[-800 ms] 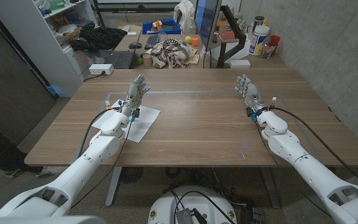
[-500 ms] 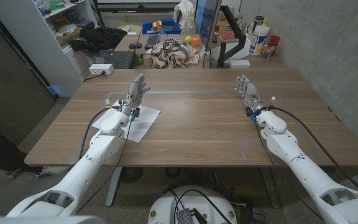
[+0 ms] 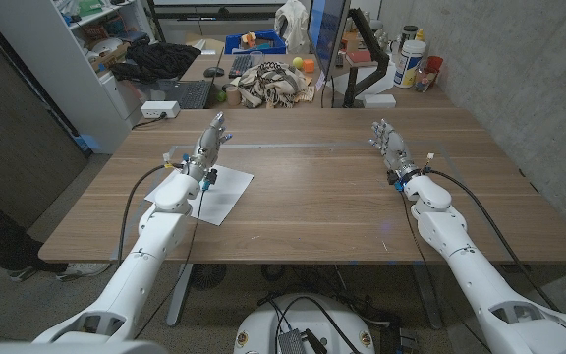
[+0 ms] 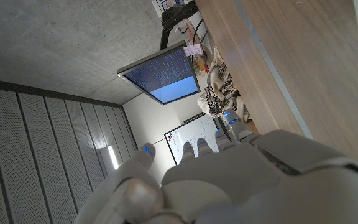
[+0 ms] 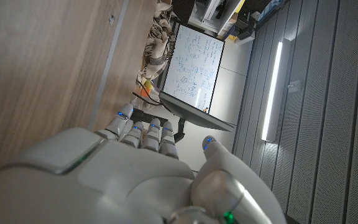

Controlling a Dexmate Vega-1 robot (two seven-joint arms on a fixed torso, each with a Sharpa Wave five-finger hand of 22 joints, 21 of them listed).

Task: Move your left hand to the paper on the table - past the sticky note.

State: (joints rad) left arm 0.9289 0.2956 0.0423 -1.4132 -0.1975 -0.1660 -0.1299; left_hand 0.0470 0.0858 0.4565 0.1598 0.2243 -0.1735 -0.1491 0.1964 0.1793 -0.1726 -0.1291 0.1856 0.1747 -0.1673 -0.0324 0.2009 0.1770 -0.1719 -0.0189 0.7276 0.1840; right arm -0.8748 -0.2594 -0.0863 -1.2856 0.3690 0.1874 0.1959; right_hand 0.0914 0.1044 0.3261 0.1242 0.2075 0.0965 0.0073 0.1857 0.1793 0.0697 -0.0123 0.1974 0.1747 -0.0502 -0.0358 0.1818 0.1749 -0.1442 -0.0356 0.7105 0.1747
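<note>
The open, empty left hand [image 3: 207, 146] hovers just beyond the paper [image 3: 219, 194], which lies back toward its wrist.

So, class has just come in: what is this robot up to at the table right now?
The robot is reaching its left hand forward over the wooden table, fingers apart and holding nothing. A sheet of paper lies under that arm's wrist and forearm, with the hand itself out past the paper's far edge. The right hand is held up on the other side, also open and holding nothing. No sticky note can be made out for certain.
</note>
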